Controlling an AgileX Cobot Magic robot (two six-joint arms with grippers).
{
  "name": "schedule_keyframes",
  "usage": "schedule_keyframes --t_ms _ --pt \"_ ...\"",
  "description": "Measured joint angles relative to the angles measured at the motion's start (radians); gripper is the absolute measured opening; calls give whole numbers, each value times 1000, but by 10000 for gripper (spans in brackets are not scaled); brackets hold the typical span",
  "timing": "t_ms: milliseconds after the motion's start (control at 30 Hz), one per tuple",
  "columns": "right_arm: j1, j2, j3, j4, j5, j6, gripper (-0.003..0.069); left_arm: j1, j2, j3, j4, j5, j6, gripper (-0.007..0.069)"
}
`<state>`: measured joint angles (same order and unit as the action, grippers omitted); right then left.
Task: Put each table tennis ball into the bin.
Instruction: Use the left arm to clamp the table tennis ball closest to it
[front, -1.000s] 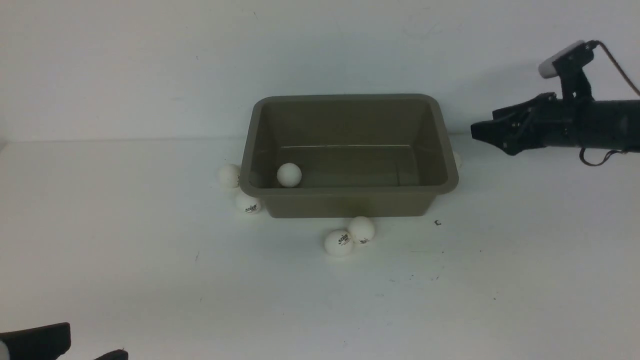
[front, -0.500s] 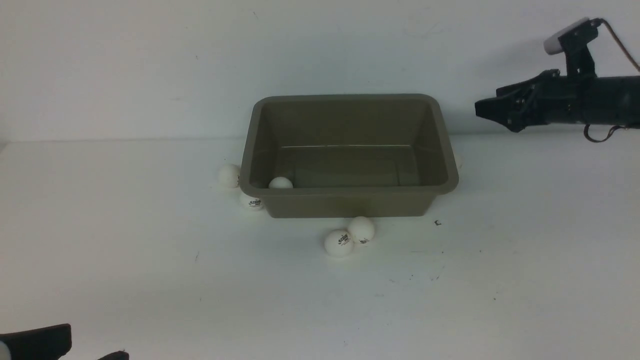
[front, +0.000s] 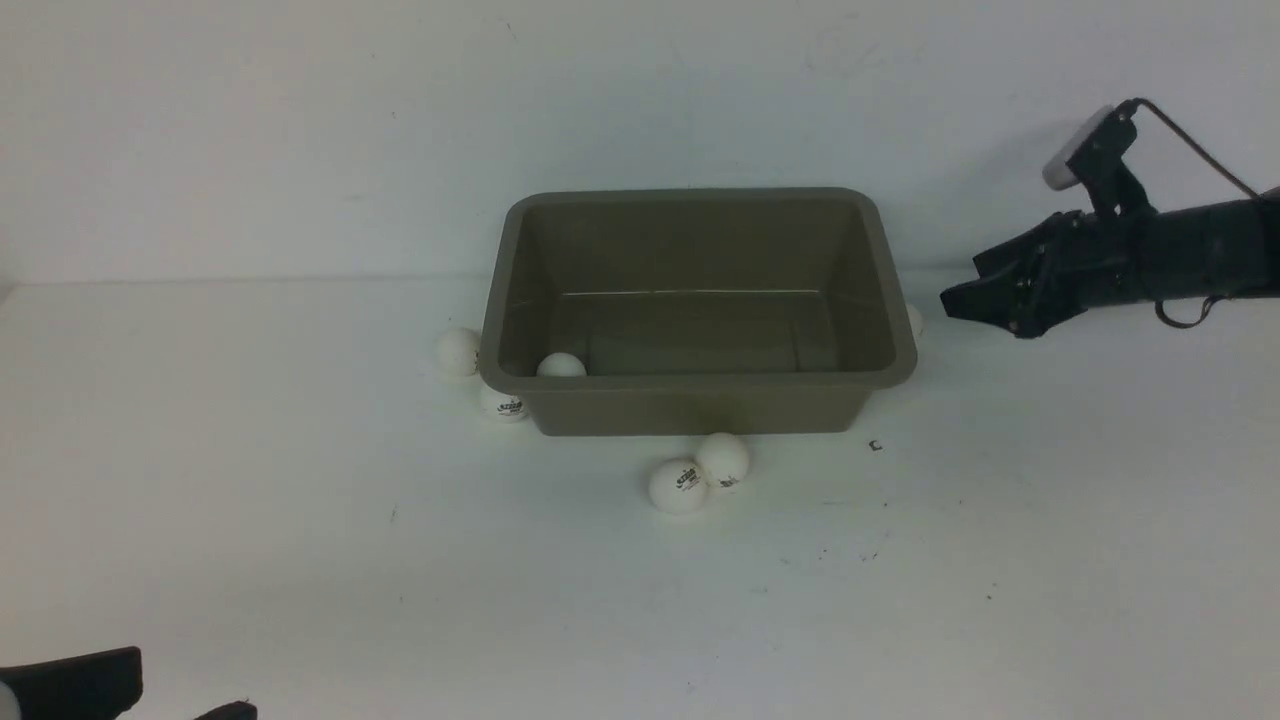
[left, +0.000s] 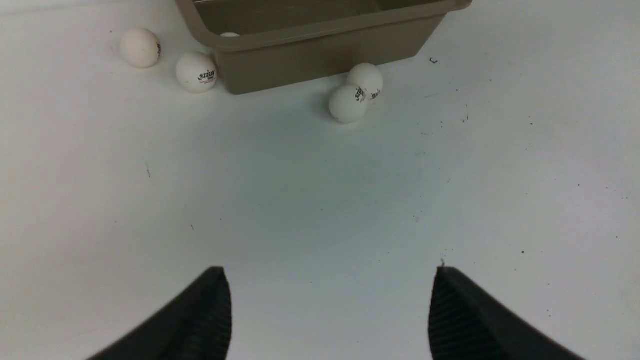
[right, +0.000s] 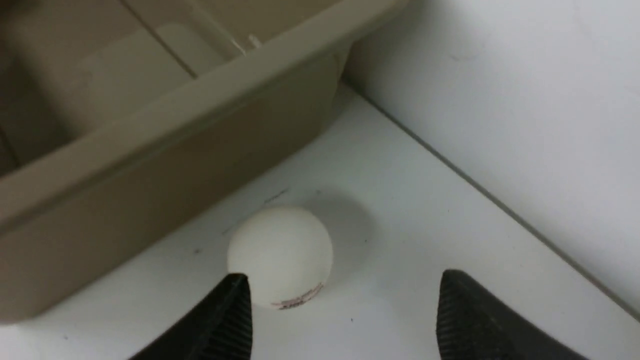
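A ball (right: 280, 255), lying on the table (right: 400, 210) just beside the bin (right: 165, 125) on its right, could be knocked rolling by the nearer jaw, since it is seen off-centre, just ahead of the right gripper (right: 342, 282), whose jaws are spread apart and empty.

Taupe bin (front: 690, 405); white table tennis balls (front: 678, 486) with dark-and-red logos; black fingers (right: 220, 325); white, dark-speckled table (front: 300, 560).
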<state>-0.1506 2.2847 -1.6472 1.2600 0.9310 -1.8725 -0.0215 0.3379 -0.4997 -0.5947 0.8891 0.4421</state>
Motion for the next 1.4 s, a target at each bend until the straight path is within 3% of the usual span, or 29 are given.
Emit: schedule_keyframes --t_ms 400,1100,1200,1300,1367,1400 --pt "93 30 0 -1 -79 -28 451 0 0 0 0 0 0 478" --pt "95 77 -2 154 -156 -84 435 0 0 0 0 25 0 478" --pt "95 77 -2 181 -174 -84 386 0 0 0 0 25 0 478" --pt "95 77 -2 212 -195 -84 239 0 0 0 0 25 0 478" --pt "94 72 -2 230 -199 -84 80 0 0 0 0 25 0 478" --pt "94 71 -2 230 -199 -84 80 0 0 0 0 25 0 478"
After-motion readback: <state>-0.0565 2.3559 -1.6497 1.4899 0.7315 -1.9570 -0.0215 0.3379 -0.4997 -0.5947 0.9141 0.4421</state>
